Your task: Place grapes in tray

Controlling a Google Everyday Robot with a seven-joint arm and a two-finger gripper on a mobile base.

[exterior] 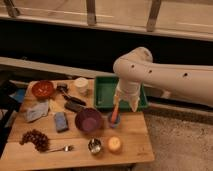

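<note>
Grapes (36, 139) lie untouched at the tabletop's (131, 136) near-left corner, well apart from the green tray (105, 93). The pincer (126, 103) hangs over the tray's front rim, its jaws apart and empty. Pickup and transfer both remain.

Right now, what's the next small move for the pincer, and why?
Probably carry the pincer over to above the grapes. It hangs at the tray's front rim, while the grapes lie at the table's near-left corner in the camera view, outside the tray.
</note>
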